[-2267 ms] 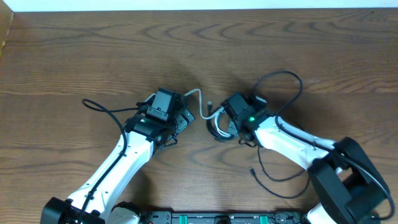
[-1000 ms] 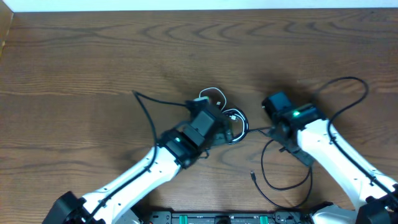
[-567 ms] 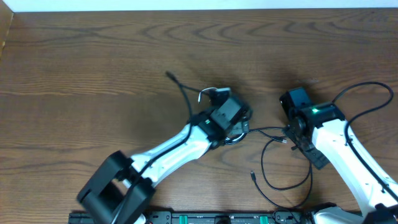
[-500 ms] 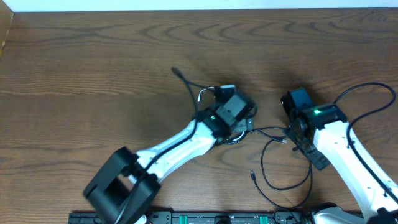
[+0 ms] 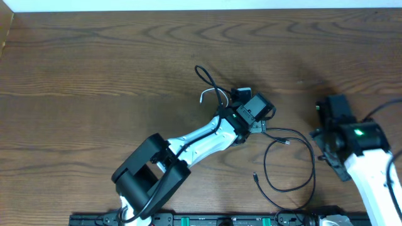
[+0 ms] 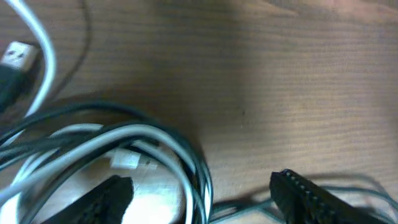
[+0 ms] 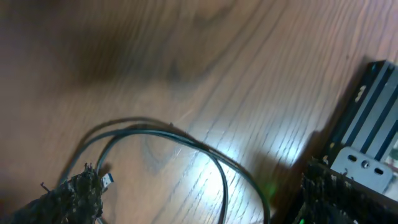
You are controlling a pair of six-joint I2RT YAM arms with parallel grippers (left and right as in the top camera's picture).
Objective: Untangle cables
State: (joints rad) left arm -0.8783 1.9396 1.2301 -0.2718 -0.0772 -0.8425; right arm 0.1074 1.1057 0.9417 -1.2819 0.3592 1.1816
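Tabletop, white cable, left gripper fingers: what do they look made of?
Tabletop: wood or wood-look laminate, with brown grain and a semi-gloss finish; glare patches show in the wrist views.
White cable: probably a smooth plastic jacket, with a slight sheen and easy curves.
Left gripper fingers: dark, matte, ridged edge. Rubber or printed plastic; too blurred to tell.

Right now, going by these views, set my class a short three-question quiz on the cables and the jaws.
1. Fill in: the big loose loop is ___ in colour.
2. True or false: the right jaws grip that loop.
3. The white cable lies: A between the left jaws; B under the right arm; C at the table's edge.
Key: 1 black; 2 false, they stand open with the loop on the wood between them; 3 A.
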